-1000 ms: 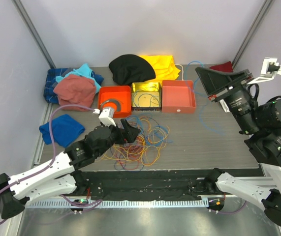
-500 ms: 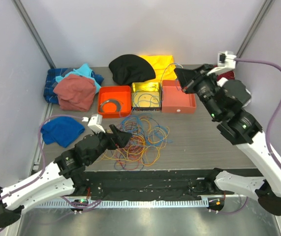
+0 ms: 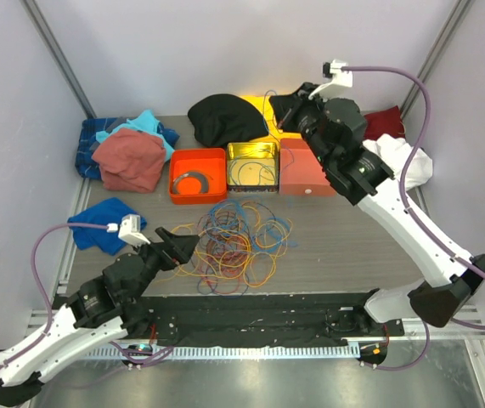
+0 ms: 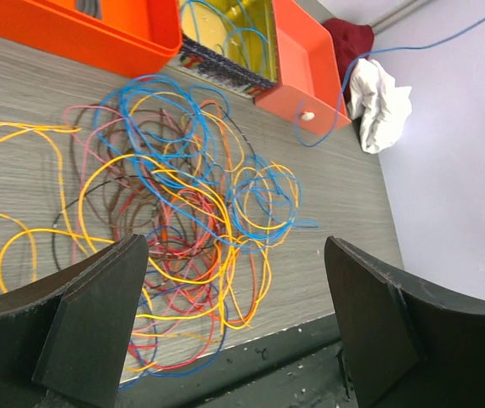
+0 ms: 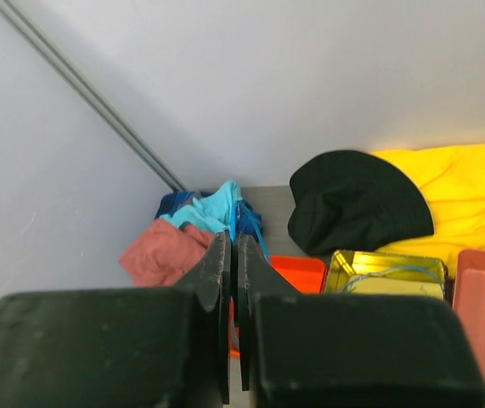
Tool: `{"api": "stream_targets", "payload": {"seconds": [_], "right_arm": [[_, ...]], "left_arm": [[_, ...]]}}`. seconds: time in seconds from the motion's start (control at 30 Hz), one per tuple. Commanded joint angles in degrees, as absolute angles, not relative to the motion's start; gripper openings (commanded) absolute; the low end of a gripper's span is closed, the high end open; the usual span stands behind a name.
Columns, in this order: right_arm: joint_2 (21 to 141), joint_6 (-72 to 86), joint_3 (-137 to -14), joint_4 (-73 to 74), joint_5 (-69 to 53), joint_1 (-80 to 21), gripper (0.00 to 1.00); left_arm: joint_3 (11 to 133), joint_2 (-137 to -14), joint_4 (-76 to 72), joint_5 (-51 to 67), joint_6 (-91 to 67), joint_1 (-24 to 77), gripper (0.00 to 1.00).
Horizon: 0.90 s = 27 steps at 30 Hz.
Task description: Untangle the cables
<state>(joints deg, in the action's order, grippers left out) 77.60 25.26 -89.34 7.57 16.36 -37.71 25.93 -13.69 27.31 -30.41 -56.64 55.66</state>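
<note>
1 tangle of cables (image 3: 238,242), its strands too interlaced to count, plus 1 blue cable (image 4: 341,89) running up off the table. At its 12 o'clock there are 3 containers: left orange tray (image 3: 195,198), yellow tin (image 3: 252,146) and right orange tray (image 3: 297,170). 1 grey ring (image 3: 193,181) lies in the left one. From 9 to 2 o'clock there are 8 cloths: royal-blue (image 3: 98,240), plaid (image 3: 87,149), teal (image 3: 147,121), salmon (image 3: 127,160), black (image 3: 223,119), yellow (image 5: 467,183), maroon (image 3: 385,123), white (image 3: 399,161).

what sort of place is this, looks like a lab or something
Probably a robot test cell in a lab: bare walls and metal posts box in a table, a left arm and a right arm are bolted at its near edge, and cables and cloths lie like staged props.
</note>
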Motion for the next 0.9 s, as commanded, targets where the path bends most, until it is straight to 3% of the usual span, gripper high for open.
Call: {"api": "stream_targets", "payload": {"seconds": [0.0,0.5,0.87], "right_arm": [[79.7,25.7,-94.7,1.8,14.2,-34.7,0.01],[90.3,26.2,-107.3,0.7,10.7,-30.4,0.01],[93.7,28.0,-103.1,-2.3,9.6,-29.6,0.01]], "left_arm": [[25.5,-12.1,30.1,-34.1,-56.8,55.7,0.90],[26.8,-16.2,29.0,-34.6,-54.3,55.8,0.91],[26.7,-16.7,28.9,-35.2,-53.8,55.7,0.93]]}}
